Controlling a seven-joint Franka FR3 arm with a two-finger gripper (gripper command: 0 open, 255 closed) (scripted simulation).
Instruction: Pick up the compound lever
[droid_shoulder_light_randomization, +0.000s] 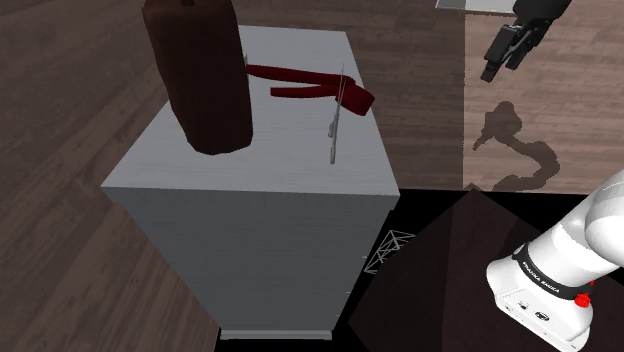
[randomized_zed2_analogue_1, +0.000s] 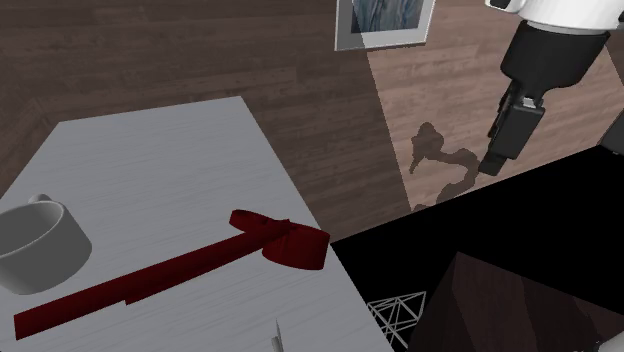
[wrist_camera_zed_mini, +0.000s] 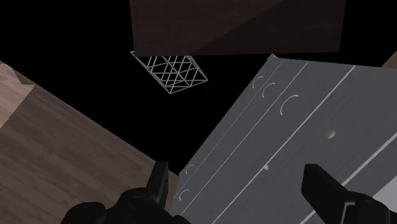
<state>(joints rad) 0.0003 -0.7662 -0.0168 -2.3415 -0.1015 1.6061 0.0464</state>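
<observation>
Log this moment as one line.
pincer: open, off beside grey table | dark red lever: flat on table, untouched

— How many things lie on the bench (droid_shoulder_light_randomization: 250, 175)?
— Four: one dark red lever (randomized_zed2_analogue_1: 180, 265), one grey mug (randomized_zed2_analogue_1: 40, 240), one thin grey blade (droid_shoulder_light_randomization: 336, 125), one dark brown cylinder.
— And the rest?
— One wire-mesh rack (wrist_camera_zed_mini: 170, 71), one framed picture (randomized_zed2_analogue_1: 385, 22), one black claw (wrist_camera_zed_mini: 238, 178).

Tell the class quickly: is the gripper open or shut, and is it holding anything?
Gripper: open, holding nothing; the dark red compound lever lies on the grey cabinet.
</observation>
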